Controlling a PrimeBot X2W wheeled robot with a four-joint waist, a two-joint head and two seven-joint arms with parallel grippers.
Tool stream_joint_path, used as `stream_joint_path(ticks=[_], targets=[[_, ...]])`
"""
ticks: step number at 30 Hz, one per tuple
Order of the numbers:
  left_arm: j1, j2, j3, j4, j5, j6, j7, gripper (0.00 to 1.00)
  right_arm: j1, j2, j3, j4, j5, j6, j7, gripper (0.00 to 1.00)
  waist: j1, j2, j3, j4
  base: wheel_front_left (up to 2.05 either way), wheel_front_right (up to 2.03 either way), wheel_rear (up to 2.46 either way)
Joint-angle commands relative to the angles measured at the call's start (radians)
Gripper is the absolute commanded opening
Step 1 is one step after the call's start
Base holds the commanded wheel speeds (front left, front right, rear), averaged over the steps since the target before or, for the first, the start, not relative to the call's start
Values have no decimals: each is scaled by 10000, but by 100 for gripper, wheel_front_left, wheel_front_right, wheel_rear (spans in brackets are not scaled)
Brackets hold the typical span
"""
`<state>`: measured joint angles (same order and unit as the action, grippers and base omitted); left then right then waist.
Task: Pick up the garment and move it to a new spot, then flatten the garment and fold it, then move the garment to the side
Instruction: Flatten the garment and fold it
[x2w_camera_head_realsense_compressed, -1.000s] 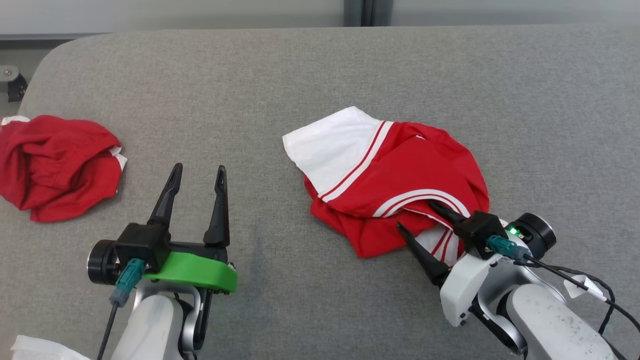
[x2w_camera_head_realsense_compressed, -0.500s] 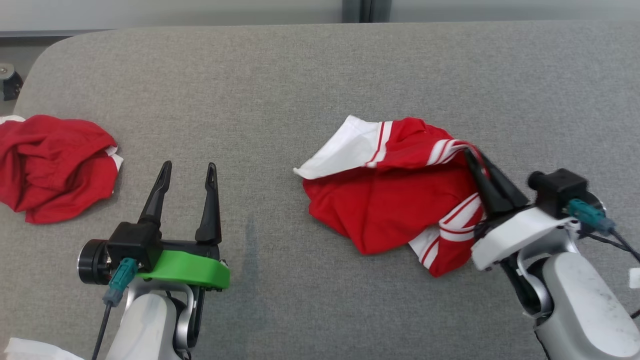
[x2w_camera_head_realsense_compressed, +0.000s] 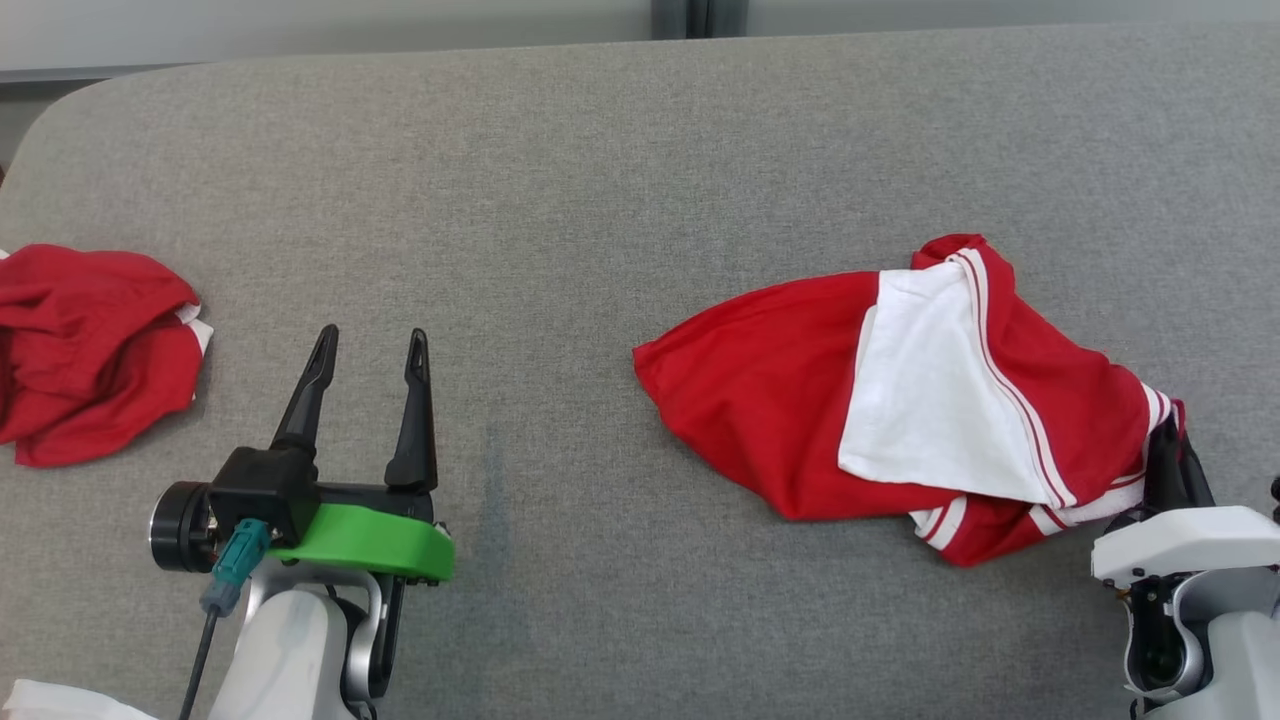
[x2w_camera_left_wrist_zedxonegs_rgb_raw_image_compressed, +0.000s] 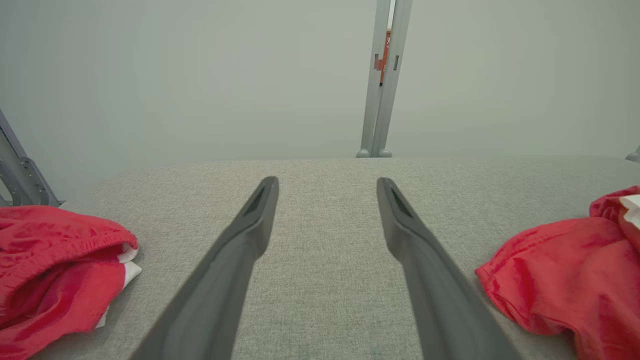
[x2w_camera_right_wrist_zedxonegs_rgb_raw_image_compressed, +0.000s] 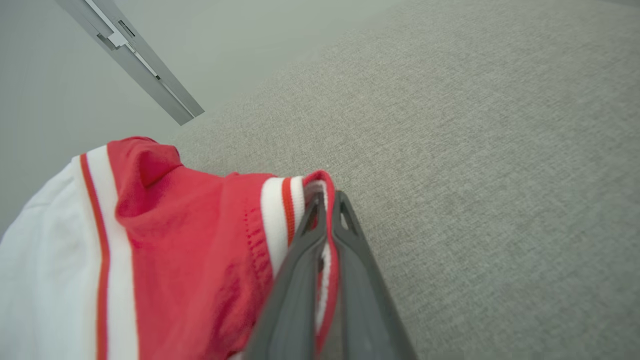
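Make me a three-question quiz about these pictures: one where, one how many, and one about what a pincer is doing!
1. Where on the grey table is the striped garment?
A. The robot's right side
B. The robot's left side
C. Hanging off the far edge

2. How many garments lie on the table?
A. One
B. Two
C. Four

3. What is the right pincer doing?
A. Wide open above bare table
B. Shut on the striped garment's edge
C. Shut on nothing

Answers:
1 A, it lies at the head view's right.
2 B, the striped garment plus a crumpled red garment at the left.
3 B, its fingers press together with the striped edge between them.
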<state>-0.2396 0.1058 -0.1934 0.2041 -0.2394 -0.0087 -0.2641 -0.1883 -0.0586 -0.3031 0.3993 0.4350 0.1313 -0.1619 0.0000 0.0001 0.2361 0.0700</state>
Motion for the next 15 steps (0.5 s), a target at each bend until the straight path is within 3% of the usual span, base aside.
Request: stream_joint_path(ticks=[1, 7, 15], targets=[[-28, -7, 68, 31, 54, -13, -4, 100, 125, -47, 186, -10, -183, -10, -152, 100, 0, -1, -6, -41, 0, 0, 0], [242, 36, 201, 89, 46, 9, -4, 100, 1012, -531, 1307, -873, -882, -10, -425, 100, 0, -1, -292, -166, 0, 0, 0], [601, 183, 344, 145, 2, 70, -4, 100, 2214, -973, 2387, -2936, -1641, -12, -447, 100, 0, -1, -784, -414, 0, 0, 0]])
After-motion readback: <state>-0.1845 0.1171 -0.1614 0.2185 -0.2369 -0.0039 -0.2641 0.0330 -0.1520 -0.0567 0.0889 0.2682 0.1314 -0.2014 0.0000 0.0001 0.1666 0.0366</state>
